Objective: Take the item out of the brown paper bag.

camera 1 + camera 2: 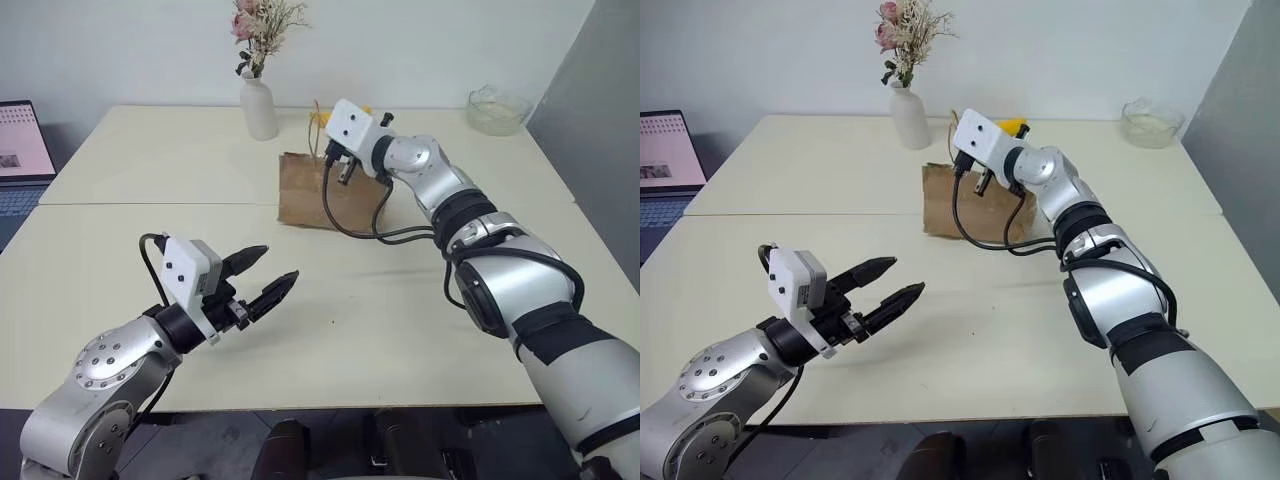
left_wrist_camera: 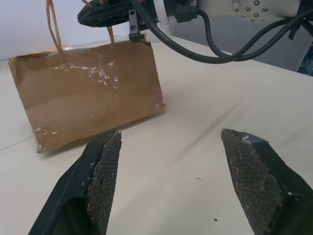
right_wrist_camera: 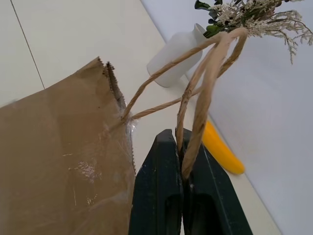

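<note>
The brown paper bag (image 1: 303, 196) stands upright on the table (image 1: 180, 160), its mouth up, and the item is hidden from me. My right gripper (image 3: 177, 135) reaches over the top of the bag from the right and is shut on the bag's two tan cord handles (image 3: 204, 83), which run up between its fingers. The left wrist view shows that gripper's black fingers (image 2: 105, 12) above the bag (image 2: 88, 100). My left gripper (image 1: 280, 263) hovers open near the table's front left, well short of the bag, with nothing between its fingers (image 2: 103, 178).
A white vase of dried flowers (image 1: 259, 105) stands just behind the bag to its left. A yellow banana (image 1: 1012, 126) lies behind the bag. A glass bowl (image 1: 497, 110) sits at the back right, a laptop (image 1: 20, 150) at the far left. My right wrist's black cable (image 1: 345, 222) loops in front of the bag.
</note>
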You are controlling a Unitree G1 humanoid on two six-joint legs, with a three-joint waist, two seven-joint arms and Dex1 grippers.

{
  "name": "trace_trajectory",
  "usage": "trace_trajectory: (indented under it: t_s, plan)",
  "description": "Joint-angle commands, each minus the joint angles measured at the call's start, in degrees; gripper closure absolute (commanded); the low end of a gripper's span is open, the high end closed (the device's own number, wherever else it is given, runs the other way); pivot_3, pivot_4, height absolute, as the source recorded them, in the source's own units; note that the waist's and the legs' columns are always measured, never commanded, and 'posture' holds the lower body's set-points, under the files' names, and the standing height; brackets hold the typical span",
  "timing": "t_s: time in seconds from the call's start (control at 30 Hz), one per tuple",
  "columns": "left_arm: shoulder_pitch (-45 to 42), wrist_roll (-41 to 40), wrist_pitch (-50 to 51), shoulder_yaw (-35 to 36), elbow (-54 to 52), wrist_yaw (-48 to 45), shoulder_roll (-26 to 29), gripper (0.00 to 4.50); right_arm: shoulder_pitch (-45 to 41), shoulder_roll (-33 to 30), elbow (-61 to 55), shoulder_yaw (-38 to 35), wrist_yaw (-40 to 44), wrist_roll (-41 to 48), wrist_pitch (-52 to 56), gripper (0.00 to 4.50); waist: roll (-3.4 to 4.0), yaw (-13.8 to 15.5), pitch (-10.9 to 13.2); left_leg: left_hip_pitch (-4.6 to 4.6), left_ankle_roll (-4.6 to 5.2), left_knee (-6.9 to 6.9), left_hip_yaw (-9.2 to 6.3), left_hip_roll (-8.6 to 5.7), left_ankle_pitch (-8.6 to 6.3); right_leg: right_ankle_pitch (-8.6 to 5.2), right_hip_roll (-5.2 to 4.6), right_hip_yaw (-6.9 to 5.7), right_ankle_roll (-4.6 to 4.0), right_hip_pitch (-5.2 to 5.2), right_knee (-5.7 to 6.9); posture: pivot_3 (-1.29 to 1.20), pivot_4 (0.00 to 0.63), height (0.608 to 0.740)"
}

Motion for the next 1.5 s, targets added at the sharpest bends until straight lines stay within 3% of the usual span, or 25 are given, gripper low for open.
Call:
trace_trajectory:
  t_s: [0.03, 0.3, 0.57, 0.7, 0.8, 0.97, 1.1, 1.2, 1.3, 1.4, 1.5]
  plan:
    - [-0.6, -0.4, -0.8, -0.1, -2.2, 0.1, -0.1, 1.09, -2.4, -0.6, -0.8, -0.7, 0.5, 0.4, -1.7, 3.89, 0.00, 0.0, 0.0, 0.00, 0.00, 0.00, 0.00, 0.00, 0.00, 0.00, 0.00, -0.01, 0.00, 0.00, 0.00, 0.00, 0.150, 0.740]
    - [-1.2, -0.3, -0.9, -1.0, -1.8, 0.0, -0.5, 1.09, -1.9, -2.7, -1.2, 0.6, 4.4, -0.4, -2.6, 1.17, 0.00, 0.0, 0.0, 0.00, 0.00, 0.00, 0.01, -0.01, 0.00, 0.00, 0.00, 0.00, 0.00, 0.01, 0.00, 0.00, 0.150, 0.740]
    - [-4.2, -0.8, -0.6, -1.3, 0.3, -0.4, -0.6, 1.09, -1.1, -6.4, -3.2, -10.3, 12.3, 11.6, 10.7, 1.17, 0.00, 0.1, 0.0, 0.00, 0.00, 0.01, -0.01, -0.01, 0.00, 0.00, 0.00, -0.02, 0.00, 0.02, 0.01, 0.00, 0.150, 0.740]
    - [-6.0, -0.3, -0.9, -1.6, 1.9, -1.0, -0.4, 1.09, 4.5, -9.3, -10.7, -13.8, 15.7, 16.5, 17.2, 1.17, -0.01, 0.1, 0.0, 0.00, 0.00, 0.00, 0.01, -0.01, 0.00, 0.00, 0.00, 0.00, 0.00, 0.02, 0.00, 0.00, 0.150, 0.740]
    - [-7.5, 0.3, -1.3, -1.4, 3.7, -2.3, 0.4, 1.09, 14.4, -11.6, -28.1, -14.5, 16.9, 19.4, 24.7, 1.17, -0.02, 0.4, 0.0, -0.01, 0.00, 0.00, 0.00, -0.03, 0.00, 0.00, 0.00, -0.10, 0.01, 0.10, -0.06, 0.00, 0.150, 0.740]
    - [-13.8, 2.5, -3.2, -2.1, 11.5, -7.1, 2.6, 1.09, 41.8, -14.5, -79.0, -15.7, 14.2, 26.0, 48.2, 1.17, 0.10, 1.5, 0.1, -0.21, 0.00, 0.00, -0.09, 0.01, 0.00, -0.01, -0.01, -0.14, 0.07, -0.05, -0.12, 0.00, 0.150, 0.740]
    - [-21.4, 6.1, -5.9, -5.2, 20.5, -12.1, 3.5, 1.09, 55.4, -14.4, -103.5, -15.4, 10.2, 29.7, 59.4, 1.17, 0.17, 0.8, 0.1, -0.27, -0.01, 0.02, -0.02, 0.01, 0.00, -0.01, 0.00, -0.04, 0.10, -0.19, -0.05, 0.00, 0.150, 0.740]
    - [-26.7, 8.9, -8.8, -7.7, 27.6, -16.7, 3.8, 1.09, 59.3, -12.6, -112.8, -15.2, 6.5, 32.0, 65.1, 1.17, 0.15, 0.7, 0.1, -0.20, -0.03, 0.02, -0.02, -0.03, 0.01, -0.01, 0.07, -0.21, 0.11, -0.09, -0.03, 0.00, 0.150, 0.740]
    - [-32.4, 12.8, -13.1, -10.0, 36.5, -20.9, 3.8, 1.66, 61.3, -11.3, -118.8, -14.7, 4.2, 34.4, 68.1, 1.13, 0.13, 0.3, 0.1, 0.01, -0.03, 0.03, 0.00, -0.05, 0.02, 0.01, 0.10, -0.15, 0.14, 0.01, 0.03, 0.00, 0.150, 0.740]
    - [-39.3, 18.6, -19.8, -12.5, 47.7, -23.9, 3.3, 2.59, 62.5, -10.5, -123.2, -14.7, 3.1, 37.6, 70.1, 1.13, 0.11, 0.2, 0.1, -0.02, -0.03, 0.02, 0.02, -0.08, 0.02, 0.01, 0.21, -0.14, 0.14, 0.01, 0.00, 0.00, 0.150, 0.740]
    - [-50.7, 25.3, -29.1, -14.7, 66.1, -24.3, 1.4, 3.50, 63.4, -11.1, -125.3, -14.1, 1.9, 39.1, 71.2, 1.13, 0.06, 0.4, 0.1, -0.13, -0.03, 0.02, 0.04, -0.12, 0.02, 0.01, 0.25, -0.23, 0.14, 0.00, -0.07, 0.00, 0.150, 0.740]
